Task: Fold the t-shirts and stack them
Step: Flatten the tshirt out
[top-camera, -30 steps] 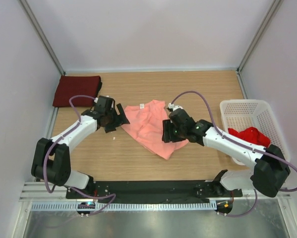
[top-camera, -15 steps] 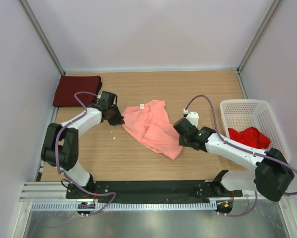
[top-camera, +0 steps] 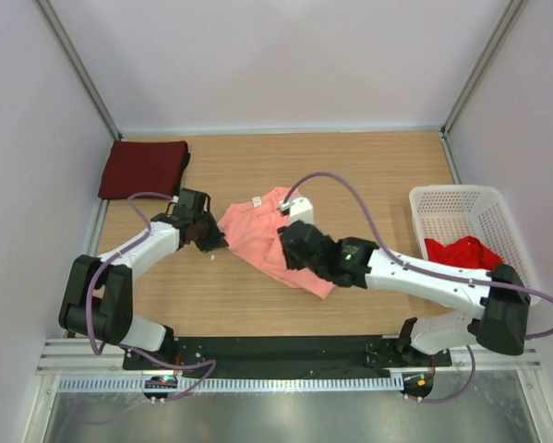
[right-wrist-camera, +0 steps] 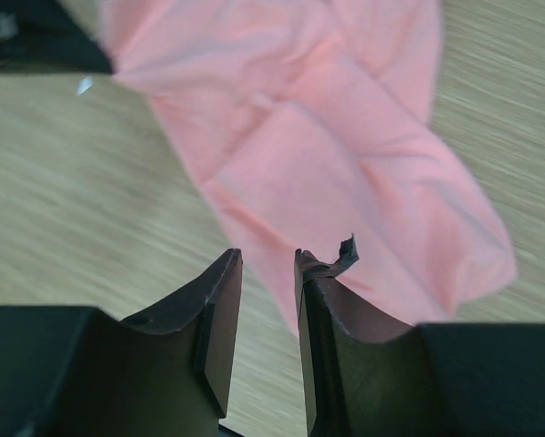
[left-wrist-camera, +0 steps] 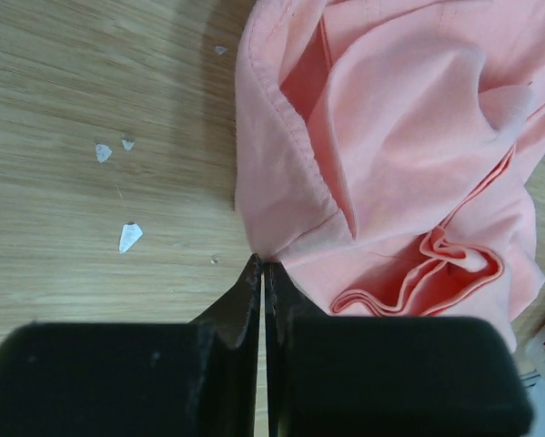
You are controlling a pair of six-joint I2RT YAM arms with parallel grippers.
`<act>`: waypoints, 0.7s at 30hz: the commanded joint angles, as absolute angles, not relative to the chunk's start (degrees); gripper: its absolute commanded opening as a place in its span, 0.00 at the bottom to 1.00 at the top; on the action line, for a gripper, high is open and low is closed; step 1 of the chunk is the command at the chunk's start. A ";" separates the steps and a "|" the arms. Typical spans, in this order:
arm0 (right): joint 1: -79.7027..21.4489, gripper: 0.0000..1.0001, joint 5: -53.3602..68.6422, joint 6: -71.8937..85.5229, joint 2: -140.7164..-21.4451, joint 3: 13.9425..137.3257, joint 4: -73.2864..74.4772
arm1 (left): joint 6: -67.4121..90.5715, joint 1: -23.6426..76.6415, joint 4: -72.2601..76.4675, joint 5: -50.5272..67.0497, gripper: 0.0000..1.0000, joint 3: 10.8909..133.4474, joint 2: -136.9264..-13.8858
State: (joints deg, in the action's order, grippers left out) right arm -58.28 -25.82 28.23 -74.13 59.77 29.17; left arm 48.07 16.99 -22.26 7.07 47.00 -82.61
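1. The salmon-pink soft cloth t-shirt (top-camera: 253, 231) lies crumpled in the middle of the pale wood-grain table (top-camera: 368, 175), between the two arms. It is loosely bunched rather than flat, with a stitched hem along its left edge and several rolled layers of fabric showing near its lower part.
2. The dark maroon cloth t-shirt (top-camera: 145, 168) sits as a flat, roughly rectangular fold at the far left corner of the table, well apart from the pink one.
3. The bright red cloth t-shirt (top-camera: 462, 252) is heaped in the white perforated plastic basket (top-camera: 456, 191) at the right edge of the table.
4. The left tool (left-wrist-camera: 261, 266), black with two tapering fingers, has its jaws pressed together. Its tip touches the corner of the pink shirt's hem at the shirt's left edge. Whether any cloth is caught between the fingers cannot be told.
5. The right tool (right-wrist-camera: 267, 259), also black, hangs over the near edge of the pink shirt. Its jaws stand a narrow gap apart with nothing between them. One fingertip carries a small ragged bit of material.
6. A few small pale flecks (left-wrist-camera: 129, 237) lie on the wood just left of the pink shirt.
7. Count: three shirts, one basket, two tools.
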 commanded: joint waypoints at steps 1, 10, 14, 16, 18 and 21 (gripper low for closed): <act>-66.42 0.37 -30.05 23.22 -79.09 57.93 19.27 | 50.71 16.17 -19.07 9.57 0.00 46.58 -82.88; -69.00 0.39 -27.42 8.97 -93.42 60.64 12.30 | 51.59 12.57 -16.17 14.58 0.00 45.26 -84.72; -69.08 0.39 -28.39 5.54 -98.86 62.40 13.01 | 51.68 11.25 -15.91 15.91 0.00 45.18 -85.17; -69.08 0.39 -28.04 4.49 -100.01 63.10 12.57 | 51.50 10.99 -15.65 16.26 0.00 45.18 -85.43; -69.08 0.38 -28.13 4.13 -101.51 63.54 12.22 | 51.42 10.90 -15.64 16.70 0.00 45.26 -85.69; -68.99 0.37 -29.44 3.95 -103.09 64.07 12.13 | 51.42 10.64 -15.56 16.79 0.00 45.26 -85.96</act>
